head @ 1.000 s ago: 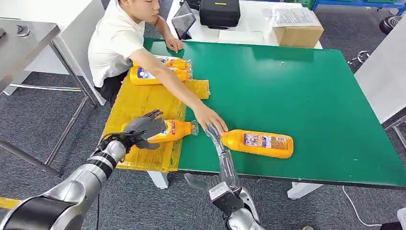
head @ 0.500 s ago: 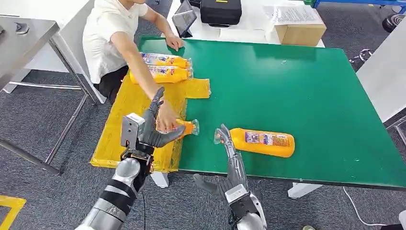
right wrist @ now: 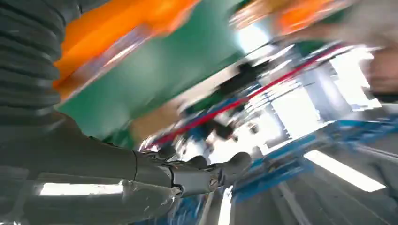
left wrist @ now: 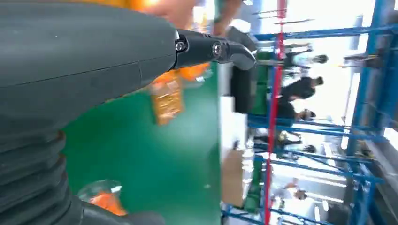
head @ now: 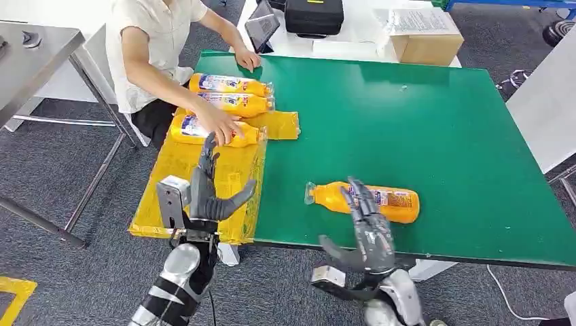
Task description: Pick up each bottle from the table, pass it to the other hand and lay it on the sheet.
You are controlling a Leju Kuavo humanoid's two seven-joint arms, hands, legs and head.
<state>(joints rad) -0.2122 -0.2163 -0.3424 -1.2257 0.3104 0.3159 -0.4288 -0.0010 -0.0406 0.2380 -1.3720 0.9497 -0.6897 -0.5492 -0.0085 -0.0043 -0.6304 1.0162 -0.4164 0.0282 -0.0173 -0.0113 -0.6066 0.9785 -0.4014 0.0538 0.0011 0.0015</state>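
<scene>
Both hands empty, fingers spread; right hand (head: 367, 227) beside the bottle (head: 363, 201) may roll it; left hand (head: 210, 190) risks the person's hand (head: 217, 125) over the sheet (head: 173, 166)

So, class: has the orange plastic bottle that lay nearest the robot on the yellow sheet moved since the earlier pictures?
Yes. The orange plastic bottle moved away from the robot along the yellow sheet, under the person's hand, beside the other two bottles.

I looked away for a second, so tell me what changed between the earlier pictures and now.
The left hand moved up from the bottle on the yellow sheet and now stands open above it. The person's hand carried that bottle up beside the two bottles already there. The right hand moved from the neck of the bottle on the green table to open over its middle. That bottle stayed put.
</scene>
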